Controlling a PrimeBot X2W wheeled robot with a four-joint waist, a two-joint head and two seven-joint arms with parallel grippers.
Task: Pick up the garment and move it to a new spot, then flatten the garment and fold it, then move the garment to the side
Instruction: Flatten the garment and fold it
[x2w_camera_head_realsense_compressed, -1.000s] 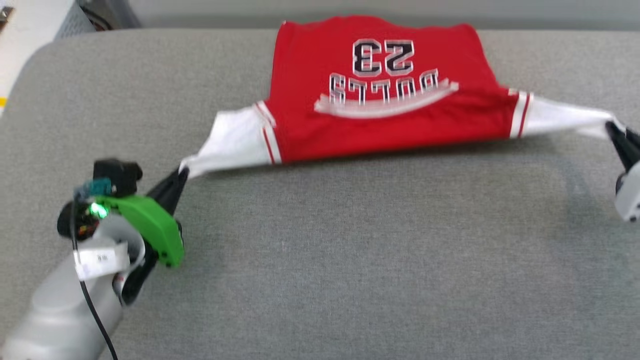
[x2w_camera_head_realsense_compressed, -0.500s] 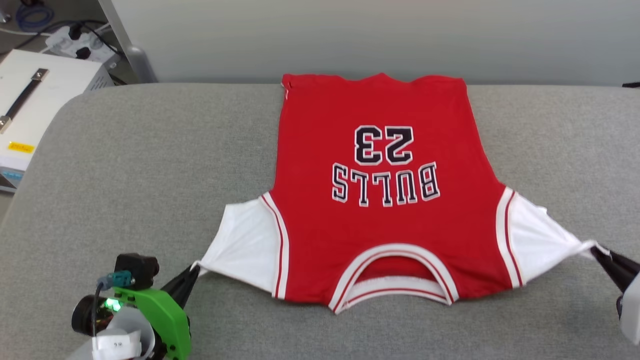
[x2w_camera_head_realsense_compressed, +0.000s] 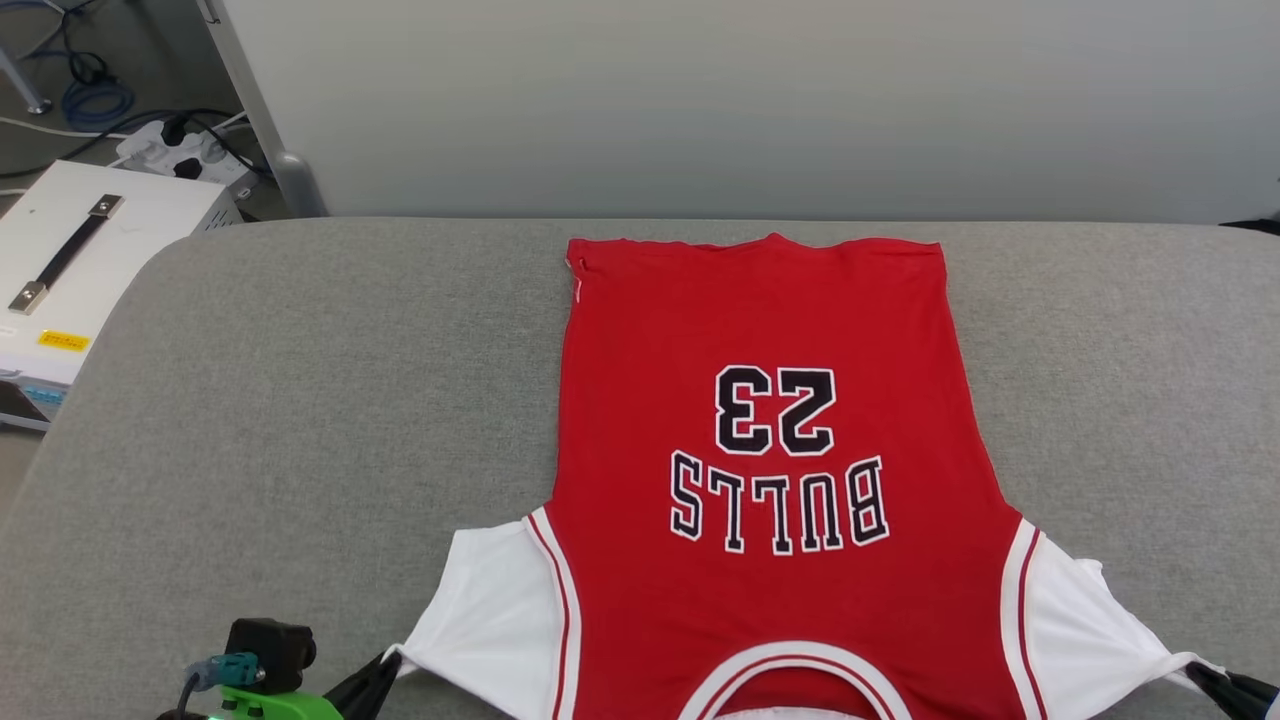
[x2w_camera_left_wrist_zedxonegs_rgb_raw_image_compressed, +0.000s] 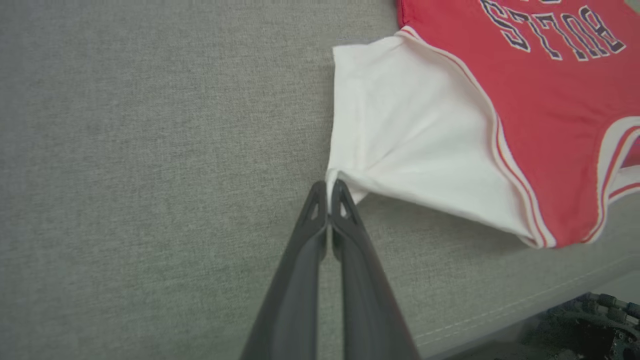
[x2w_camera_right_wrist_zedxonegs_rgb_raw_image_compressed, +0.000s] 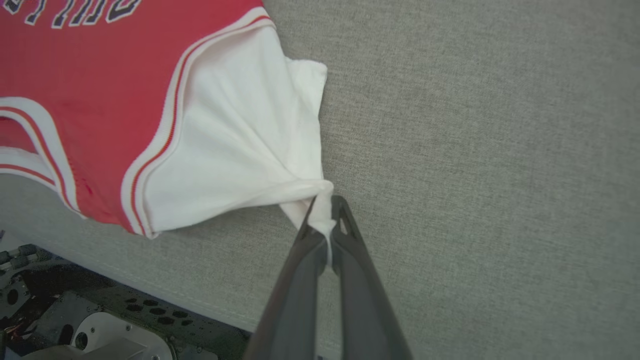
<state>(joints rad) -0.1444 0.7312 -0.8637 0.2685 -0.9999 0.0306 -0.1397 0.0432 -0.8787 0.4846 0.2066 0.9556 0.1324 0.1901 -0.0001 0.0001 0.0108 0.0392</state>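
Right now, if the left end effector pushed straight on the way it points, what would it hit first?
The garment's white sleeve: the left end effector is shut on its corner, so it would likely just bunch that cloth.

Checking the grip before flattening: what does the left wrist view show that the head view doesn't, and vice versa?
Left wrist view: a close look at the left gripper pinched shut on the corner of the white sleeve, plus the front seam of the grey padded surface.
Head view: most of the red jersey spread out, its 23 numerals, the right gripper at the other sleeve's tip, and a white box beyond the surface.
Both: that white sleeve, the BULLS lettering and the grey padded surface.
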